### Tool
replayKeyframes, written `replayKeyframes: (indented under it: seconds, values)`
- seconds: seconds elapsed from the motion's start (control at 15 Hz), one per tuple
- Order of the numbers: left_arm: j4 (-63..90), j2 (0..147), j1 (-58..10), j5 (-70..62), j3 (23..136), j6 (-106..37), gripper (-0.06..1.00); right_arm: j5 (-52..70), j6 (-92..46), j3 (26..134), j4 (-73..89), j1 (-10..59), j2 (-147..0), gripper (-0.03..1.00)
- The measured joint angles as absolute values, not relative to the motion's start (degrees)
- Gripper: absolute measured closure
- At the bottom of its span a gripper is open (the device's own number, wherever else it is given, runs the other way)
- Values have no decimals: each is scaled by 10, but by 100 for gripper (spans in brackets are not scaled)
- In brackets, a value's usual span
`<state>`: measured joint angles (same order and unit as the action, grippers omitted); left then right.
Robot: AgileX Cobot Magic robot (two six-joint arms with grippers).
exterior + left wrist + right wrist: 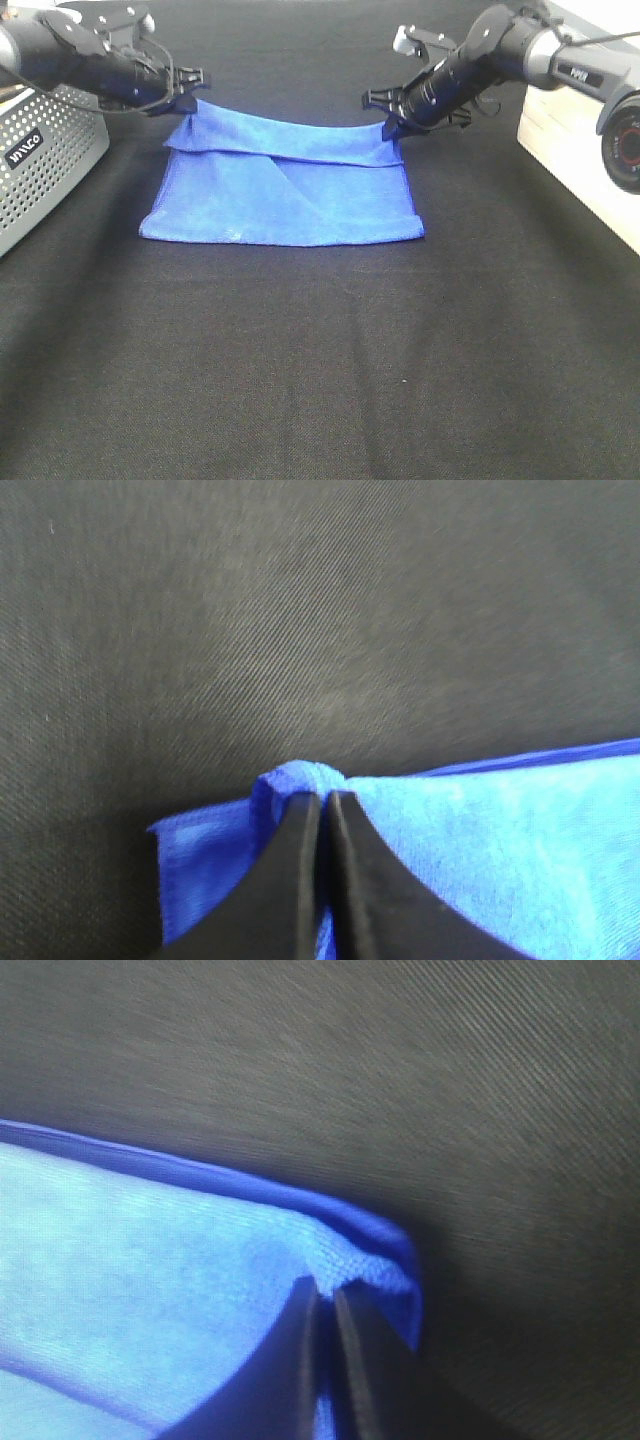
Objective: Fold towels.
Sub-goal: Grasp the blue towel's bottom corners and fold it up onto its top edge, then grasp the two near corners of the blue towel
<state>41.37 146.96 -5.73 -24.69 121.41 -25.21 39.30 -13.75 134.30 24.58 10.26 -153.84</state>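
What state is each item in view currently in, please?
blue towel: partly folded, far corners lifted, near edge on the table.
left tool: shut on the towel's far left corner.
right tool: shut on the towel's far right corner.
grey basket: upright, contents not visible.

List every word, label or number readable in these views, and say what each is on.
"...CO": white letters on a black label on the grey basket; the first letters are too blurred to read.
Small white print on the right arm: too small and blurred to read.
The towel shows no text, and neither wrist view shows any.
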Motion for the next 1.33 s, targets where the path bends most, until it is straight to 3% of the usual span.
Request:
replayKeyframes:
  seconds: [0.07,0.13,0.2,0.33,0.47,0.87,1.07,1.33]
  values:
    - [411,1473,-57,-247,1214,-252,86,390,-133,1344,242,103,-1540,80]
    - [410,1473,-57,-248,1214,-252,73,388,-125,1345,242,103,-1540,60]
    - [407,1471,-57,-254,1217,-252,48,397,-117,1345,235,103,-1534,30]
    - [403,1464,-57,-273,1218,-252,23,445,-115,1345,223,103,-1514,14]
    - [396,1452,-57,-315,1218,-252,18,488,-115,1345,219,103,-1483,11]
    - [342,1416,-57,-514,1216,-179,17,649,-65,1347,216,103,-1447,11]
    - [339,1394,-57,-541,1184,-166,17,688,-52,1347,216,103,-1443,11]
    - [334,1270,-57,-460,945,-160,17,692,-40,1263,215,103,-1408,12]
